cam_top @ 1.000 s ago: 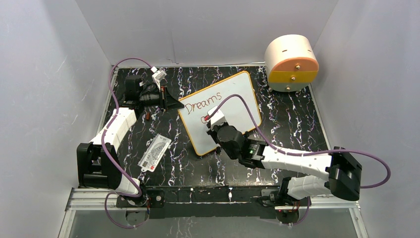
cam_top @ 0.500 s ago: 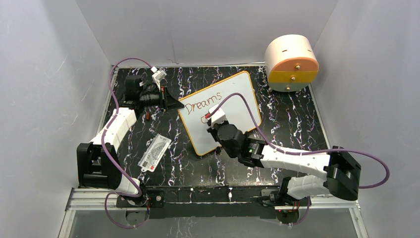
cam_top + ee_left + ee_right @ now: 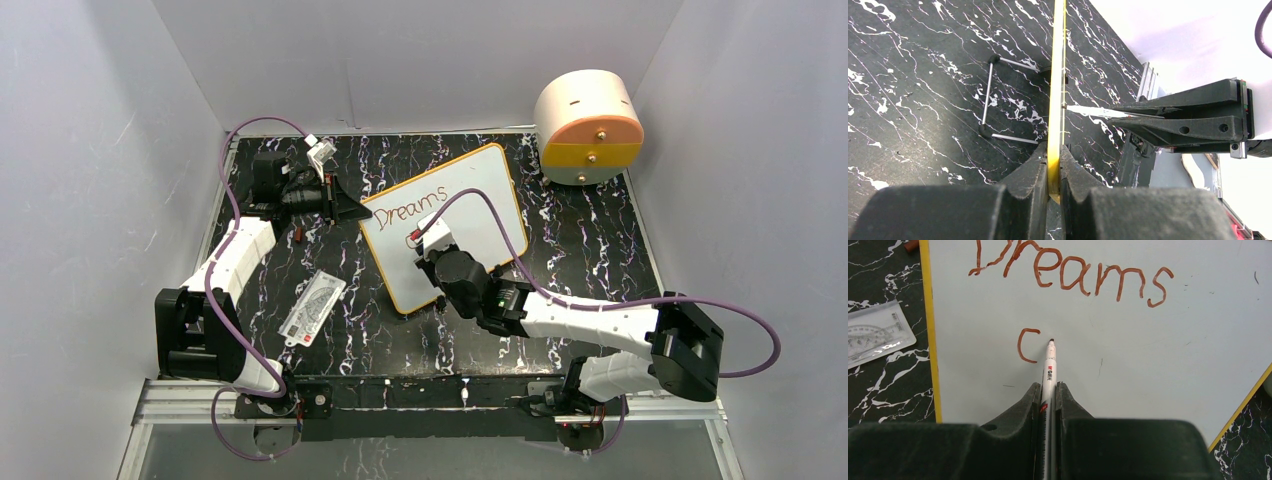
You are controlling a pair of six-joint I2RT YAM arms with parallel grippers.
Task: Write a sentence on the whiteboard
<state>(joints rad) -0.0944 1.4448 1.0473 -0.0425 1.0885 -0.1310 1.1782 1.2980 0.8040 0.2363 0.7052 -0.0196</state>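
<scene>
The whiteboard point(image 3: 392, 262) sits mid-table at a slant. Its near corner points toward the arm bases, and its far corner is close to a round cream-and-orange drum point(image 3: 588, 125) at the back right. Bare marbled table point(image 3: 600, 250) lies open to the board's right and along the front edge. On the left, a clear protractor card point(image 3: 312, 308) lies near the board's left edge, apart from it.

The left gripper point(image 3: 358, 211) is closed on the board's yellow frame at the far-left corner. The right gripper point(image 3: 425, 243) hangs over the board's middle, clamped on a marker point(image 3: 1049, 365). Its purple cable point(image 3: 500, 215) arches across the upper half of the white face.

The right wrist view shows the sentence point(image 3: 1073, 271) as "Dreams" along the top with a lone "c" below. The marker tip sits just right of the "c", with blank board to the right and beneath. The left wrist view sees the board edge-on: fingers point(image 3: 1033, 170) pinch the frame, a wire stand point(image 3: 990, 95) props the back, and the marker tip reaches the face.
</scene>
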